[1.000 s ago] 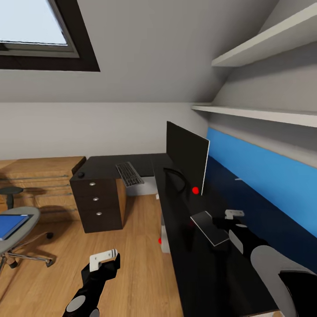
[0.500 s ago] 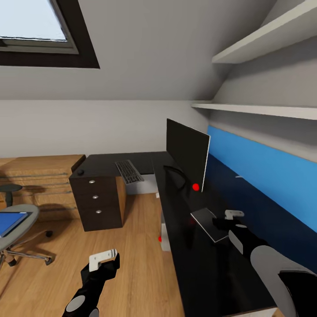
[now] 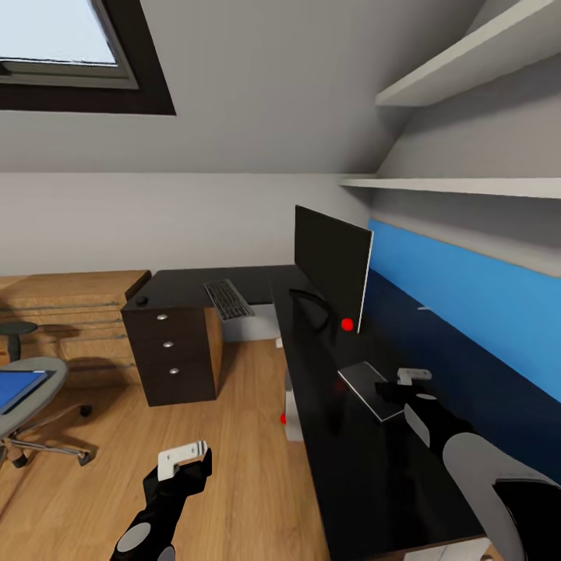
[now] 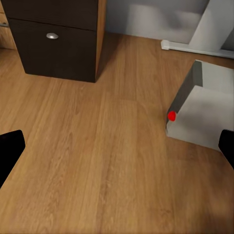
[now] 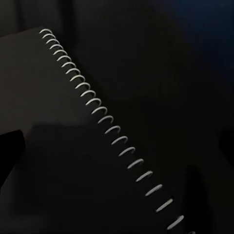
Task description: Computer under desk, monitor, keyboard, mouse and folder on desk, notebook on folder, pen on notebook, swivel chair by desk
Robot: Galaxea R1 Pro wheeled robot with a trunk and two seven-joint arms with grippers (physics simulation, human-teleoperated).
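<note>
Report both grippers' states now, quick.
Left gripper: open, holding nothing, above the wooden floor.
Right gripper: at the notebook on the desk; open or shut cannot be told.

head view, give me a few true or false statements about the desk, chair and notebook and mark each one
1. The monitor stands on the desk. True.
2. The blue folder lies on the desk beside the keyboard. False: it lies on the swivel chair seat, away from the desk.
3. The keyboard lies on the desk's far wing, near the drawer unit. True.
4. The notebook is stacked on the folder. False: it lies on the desk top, in front of the right gripper.
5. The left gripper holds the mouse. False: its jaws are open and empty over the wood floor; the mouse sits on the desk corner.
</note>
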